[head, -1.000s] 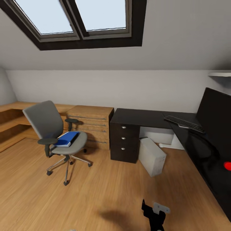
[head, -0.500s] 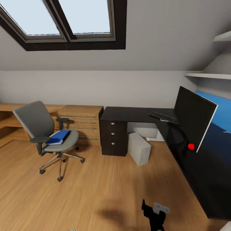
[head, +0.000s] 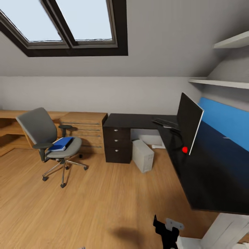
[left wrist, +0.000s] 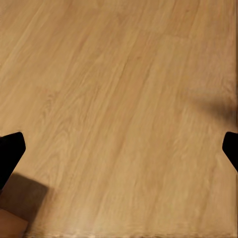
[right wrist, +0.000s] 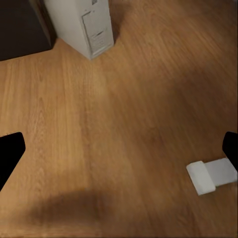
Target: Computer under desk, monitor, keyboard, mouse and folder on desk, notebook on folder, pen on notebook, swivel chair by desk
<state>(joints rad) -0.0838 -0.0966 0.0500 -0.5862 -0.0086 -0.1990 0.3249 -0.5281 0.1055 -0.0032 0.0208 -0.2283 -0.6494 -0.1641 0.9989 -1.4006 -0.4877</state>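
Both tools gape wide over bare wood floor (head: 103, 200); the black desk (head: 207, 173) lines the attic-room wall.

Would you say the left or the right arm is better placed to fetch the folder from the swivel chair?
Left, probably. The folder lies on the swivel chair at the head view's left, the left arm's side. Both grippers are open over bare floor, so neither is near it yet.

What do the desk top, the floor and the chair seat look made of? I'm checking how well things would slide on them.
The desk top looks like glossy black laminate or lacquer: it mirrors the blue wall panel. The floor looks like satin-finished wood planks, with visible grain and seams. The swivel chair seat looks like matte grey fabric, without shine, though the render leaves that open.
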